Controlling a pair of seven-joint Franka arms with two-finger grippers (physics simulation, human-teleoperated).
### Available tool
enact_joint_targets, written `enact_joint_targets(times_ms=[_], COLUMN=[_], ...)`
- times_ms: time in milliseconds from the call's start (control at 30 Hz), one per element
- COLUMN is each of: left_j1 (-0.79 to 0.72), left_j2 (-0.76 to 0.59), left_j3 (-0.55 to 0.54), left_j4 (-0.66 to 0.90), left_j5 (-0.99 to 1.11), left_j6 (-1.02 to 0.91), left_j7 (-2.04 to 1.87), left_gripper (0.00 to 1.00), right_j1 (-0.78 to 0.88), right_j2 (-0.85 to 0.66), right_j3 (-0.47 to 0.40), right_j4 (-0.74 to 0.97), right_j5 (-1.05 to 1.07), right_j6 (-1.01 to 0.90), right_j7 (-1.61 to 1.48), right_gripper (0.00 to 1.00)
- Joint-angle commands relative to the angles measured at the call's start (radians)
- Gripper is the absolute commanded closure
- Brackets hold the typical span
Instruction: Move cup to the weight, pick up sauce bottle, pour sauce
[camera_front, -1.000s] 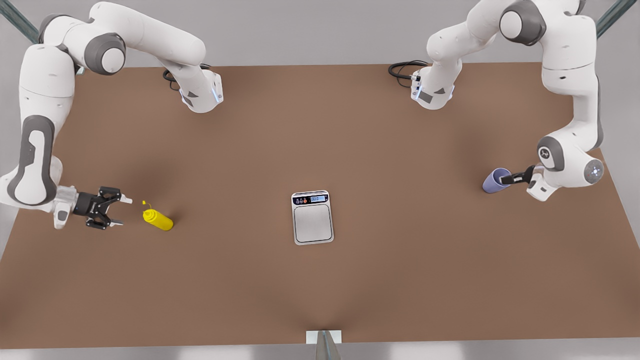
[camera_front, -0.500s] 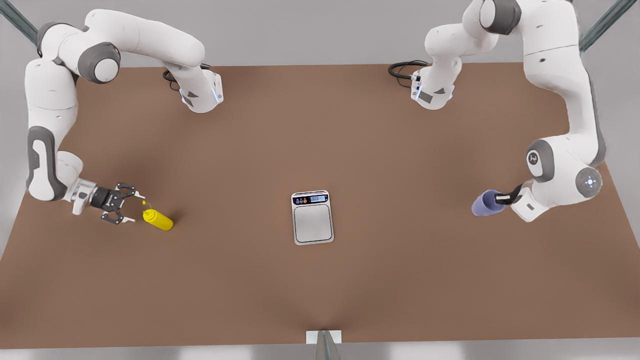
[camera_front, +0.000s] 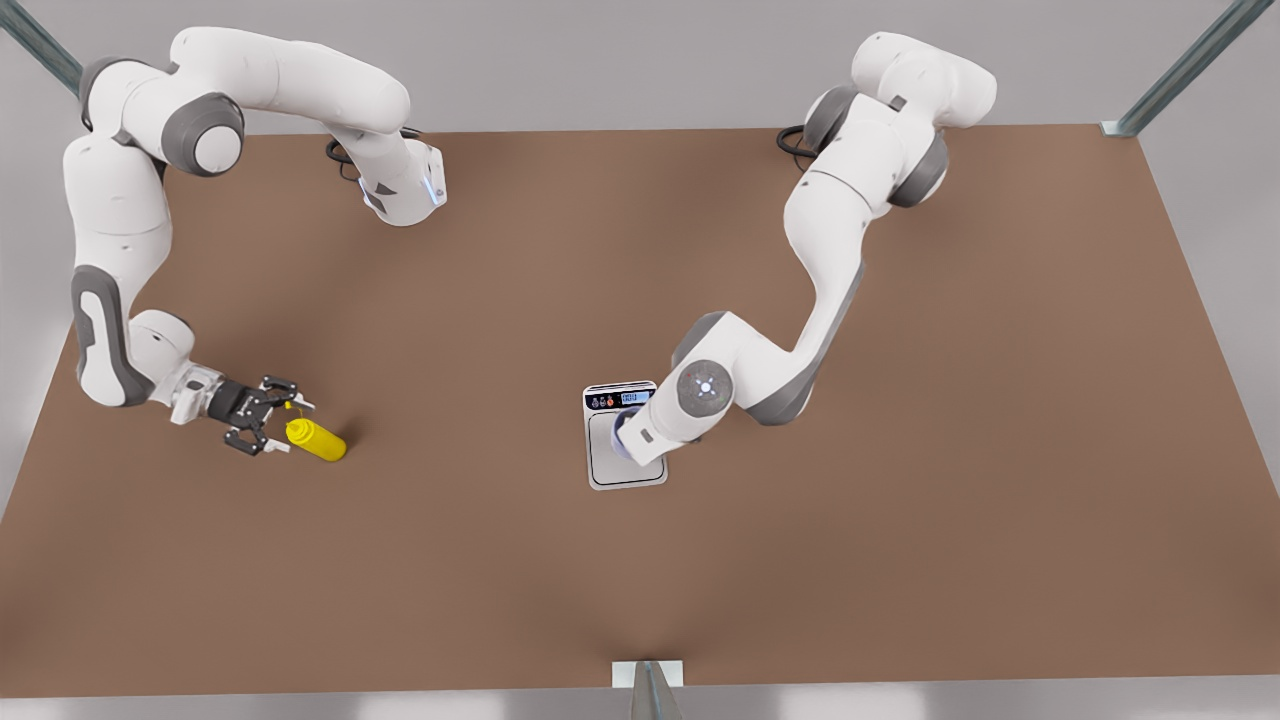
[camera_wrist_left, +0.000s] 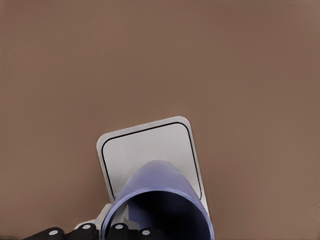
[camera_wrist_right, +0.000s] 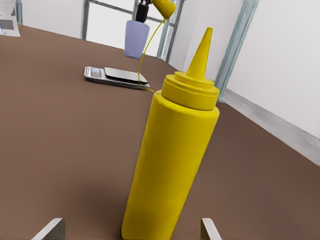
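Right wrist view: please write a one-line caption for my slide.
Open right claw flanks the upright sauce bottle; beyond, the cup hangs above the weight.

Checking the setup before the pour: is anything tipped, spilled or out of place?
Nothing stands out. The sauce bottle stands upright between the right pincer's open fingers; the left pincer holds the cup over the weight.
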Motion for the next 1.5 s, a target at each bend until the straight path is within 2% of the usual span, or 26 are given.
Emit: enact_joint_targets(times_ms=[0, 233, 267, 333, 400, 567, 633, 700, 767, 800, 833, 867, 900, 933, 967, 1033, 1167, 1233, 1467], left_j1=[-0.007, -0.015, -0.014, -0.013, -0.013, 0.003, 0.042, 0.166, 0.267, 0.283, 0.338, 0.382, 0.379, 0.347, 0.336, 0.352, 0.362, 0.396, 0.402], left_j2=[0.012, 0.045, 0.046, 0.048, 0.045, -0.044, -0.158, -0.368, -0.434, -0.448, -0.646, -0.716, -0.710, -0.710, -0.710, -0.686, -0.673, -0.673, -0.673], left_j3=[-0.002, -0.002, -0.002, -0.001, -0.001, -0.017, -0.017, -0.016, -0.016, -0.014, -0.011, -0.016, -0.007, 0.042, 0.049, 0.052, 0.052, 0.052, 0.050], left_j4=[0.003, 0.003, 0.003, 0.003, 0.003, 0.005, 0.006, 0.008, 0.008, 0.008, -0.304, -0.453, -0.436, -0.420, -0.417, -0.417, -0.417, -0.417, -0.417], left_j5=[-0.005, -0.002, -0.002, -0.002, -0.002, -0.009, -0.003, 0.061, 0.167, 0.195, 0.196, 0.238, 0.202, 0.206, 0.239, 0.222, 0.204, 0.167, 0.146], left_j6=[-0.003, 0.003, 0.006, 0.006, -0.002, -0.164, -0.327, -0.560, -0.716, -0.759, -0.622, -0.485, -0.465, -0.479, -0.502, -0.502, -0.505, -0.505, -0.519], left_j7=[-0.685, -0.681, -0.681, -0.681, -0.684, -0.688, -0.679, -0.414, 0.012, 0.080, 0.349, 0.585, 0.579, 0.576, 0.573, 0.571, 0.573, 0.574, 0.574], left_gripper=[0.79, 0.79, 0.75, 0.40, 0.00, 0.00, 0.00, 0.00, 0.00, 0.00, 0.00, 0.00, 0.00, 0.00, 0.00, 0.00, 0.00, 0.00, 0.00], right_j1=[0.000, 0.000, 0.000, 0.003, 0.015, 0.038, 0.051, 0.052, 0.051, 0.051, 0.051, 0.051, 0.052, 0.054, 0.054, 0.054, 0.060, 0.120, 0.475], right_j2=[0.010, 0.011, 0.013, 0.013, 0.013, 0.023, 0.036, 0.037, 0.037, 0.037, 0.040, 0.040, 0.040, 0.040, 0.040, 0.039, 0.028, -0.015, -0.084], right_j3=[0.011, 0.037, 0.042, 0.049, 0.054, 0.054, 0.054, 0.054, 0.054, 0.054, 0.054, 0.054, 0.054, 0.054, 0.054, 0.056, 0.083, 0.080, 0.065], right_j4=[0.001, 0.003, 0.008, 0.008, 0.008, 0.009, 0.012, 0.012, 0.012, 0.011, 0.012, 0.012, 0.014, 0.014, 0.014, 0.015, 0.034, 0.052, 0.127], right_j5=[0.033, 0.067, 0.071, 0.090, 0.103, 0.134, 0.153, 0.153, 0.153, 0.153, 0.153, 0.153, 0.153, 0.153, 0.153, 0.153, 0.153, 0.153, 0.140], right_j6=[-0.013, -0.013, -0.011, -0.011, -0.011, -0.007, -0.008, -0.008, -0.008, -0.010, -0.011, -0.010, -0.010, -0.010, -0.011, -0.011, -0.011, 0.019, 0.350], right_j7=[-0.281, -0.267, -0.261, -0.261, -0.261, -0.261, -0.261, -0.263, -0.263, -0.263, -0.263, -0.263, -0.263, -0.263, -0.263, -0.261, -0.206, -0.106, 0.113], right_gripper=[0.00, 0.00, 0.00, 0.00, 0.00, 0.00, 0.00, 0.00, 0.00, 0.02, 0.05, 0.14, 0.27, 0.36, 0.42, 0.46, 0.46, 0.46, 0.46])
